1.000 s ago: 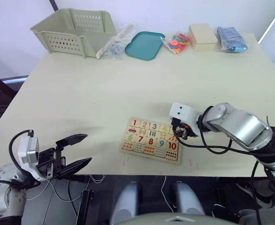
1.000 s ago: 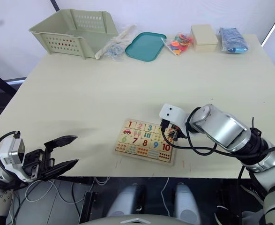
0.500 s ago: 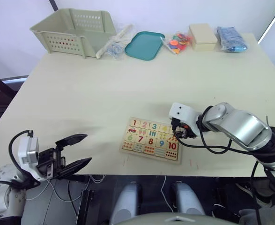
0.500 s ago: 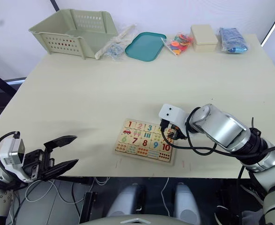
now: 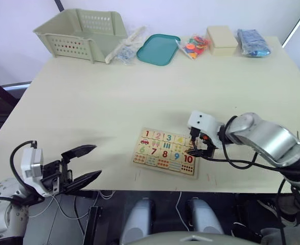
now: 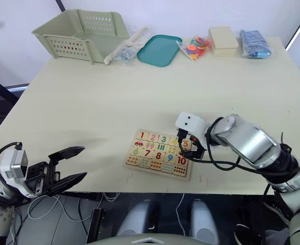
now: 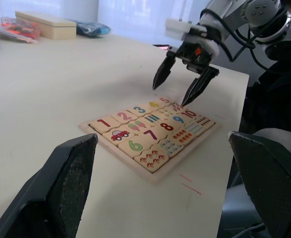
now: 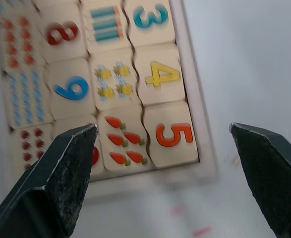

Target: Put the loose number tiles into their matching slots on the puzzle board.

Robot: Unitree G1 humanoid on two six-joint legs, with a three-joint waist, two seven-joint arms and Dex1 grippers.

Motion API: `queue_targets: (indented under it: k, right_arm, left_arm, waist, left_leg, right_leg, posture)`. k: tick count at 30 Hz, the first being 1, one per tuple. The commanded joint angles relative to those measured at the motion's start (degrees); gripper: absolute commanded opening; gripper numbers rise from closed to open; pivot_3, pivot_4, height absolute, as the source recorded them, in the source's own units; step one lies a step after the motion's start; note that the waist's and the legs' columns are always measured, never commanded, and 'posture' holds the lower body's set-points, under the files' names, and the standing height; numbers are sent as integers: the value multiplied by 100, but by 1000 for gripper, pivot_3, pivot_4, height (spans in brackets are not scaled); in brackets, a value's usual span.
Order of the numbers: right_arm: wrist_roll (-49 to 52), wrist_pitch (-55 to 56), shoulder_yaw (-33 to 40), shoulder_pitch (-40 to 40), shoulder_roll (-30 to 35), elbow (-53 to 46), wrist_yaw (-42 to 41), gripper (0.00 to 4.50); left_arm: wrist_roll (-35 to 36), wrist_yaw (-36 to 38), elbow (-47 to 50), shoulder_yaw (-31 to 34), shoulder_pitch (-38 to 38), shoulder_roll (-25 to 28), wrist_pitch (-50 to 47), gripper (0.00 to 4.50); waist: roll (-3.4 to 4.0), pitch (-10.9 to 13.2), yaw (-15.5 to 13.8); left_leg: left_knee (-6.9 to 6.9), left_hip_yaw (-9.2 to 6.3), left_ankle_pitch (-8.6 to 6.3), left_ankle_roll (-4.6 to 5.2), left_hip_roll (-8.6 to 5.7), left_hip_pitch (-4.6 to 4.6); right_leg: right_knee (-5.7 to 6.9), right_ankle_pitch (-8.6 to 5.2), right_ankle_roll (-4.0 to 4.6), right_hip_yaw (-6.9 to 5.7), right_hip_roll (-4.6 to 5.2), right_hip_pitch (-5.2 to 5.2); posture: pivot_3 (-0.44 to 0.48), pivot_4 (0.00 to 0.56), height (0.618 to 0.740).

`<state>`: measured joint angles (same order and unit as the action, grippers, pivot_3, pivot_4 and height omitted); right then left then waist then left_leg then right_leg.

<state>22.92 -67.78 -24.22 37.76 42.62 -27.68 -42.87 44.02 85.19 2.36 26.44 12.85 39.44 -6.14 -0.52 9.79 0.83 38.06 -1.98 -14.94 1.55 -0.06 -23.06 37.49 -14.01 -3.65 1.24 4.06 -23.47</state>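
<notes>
Now the right end effector (image 5: 202, 146) is hovering spread over the puzzle board's (image 5: 164, 151) right end, tile 5 (image 8: 173, 135) sitting in its slot.

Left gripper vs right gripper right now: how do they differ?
The right gripper hangs over the puzzle board, above its 5 tile; the left gripper sits off the table's front edge, far from the board. Both are open and hold nothing.

Puzzle board (image 8: 110, 89): far rows run off the right wrist view's edge and its near rim is blurred. In the eye views the right gripper (image 5: 201, 147) covers part of the board's row end. Bagged pieces (image 5: 193, 45) on the desk (image 5: 114, 97): too small to identify.
</notes>
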Motion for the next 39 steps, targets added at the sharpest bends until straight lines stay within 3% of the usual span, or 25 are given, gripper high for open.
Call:
queue_targets:
  k: [1, 4, 7, 12, 15, 39]
  right_arm:
    - [184, 1033, 909, -553, -41, -212, -181, 4463]
    - [218, 1545, 1120, -915, -50, -118, -365, 4463]
    - [349, 1841, 1468, -1261, -226, 110, -354, 3722]
    - [85, 2316, 1328, -1435, -323, 629, -400, 1691]
    - [-39, 2483, 1238, -1446, -398, 816, -444, 117]
    - [-614, 3046, 843, -2136, -651, 1311, -527, 46]
  left_arm:
    - [82, -25, 193, 112, 15, 23, 2, 4500]
    - [82, -39, 200, 106, 8, 23, -6, 4500]
    - [77, -44, 194, 83, -22, 19, -19, 4500]
    - [49, -25, 151, 36, -100, 25, -33, 4500]
    - [32, -16, 141, 33, -131, 42, -42, 4500]
    - [-9, 90, 4, 83, -144, 65, -3, 4500]
  waist:
    - [-1, 1, -1]
    - [-2, 1, 7]
    - [-4, 0, 16]
    - [-7, 1, 9]
    - [-7, 1, 8]
    - [-19, -6, 4]
  left_leg:
    - [-1, 0, 0, 0, 0, -1]
    - [0, 2, 0, 0, 0, 1]
    - [-1, 3, 0, 0, 3, 2]
    - [0, 4, 0, 0, 3, 2]
    - [0, 3, 0, 0, 4, 3]
    - [0, 3, 0, 0, 3, 10]
  right_leg:
    - [-1, 0, -1, 0, 0, 0]
    - [1, 0, -1, 2, -2, 1]
    - [2, 0, 0, 3, -5, 0]
    - [2, 0, 0, 3, -6, 1]
    - [3, 0, 0, 3, -7, 1]
    - [4, 0, 0, 3, -7, 6]
  posture:
    - [0, 150, 740]
    - [0, 150, 740]
    - [0, 150, 740]
    - [0, 150, 740]
    - [0, 150, 740]
    - [0, 150, 740]
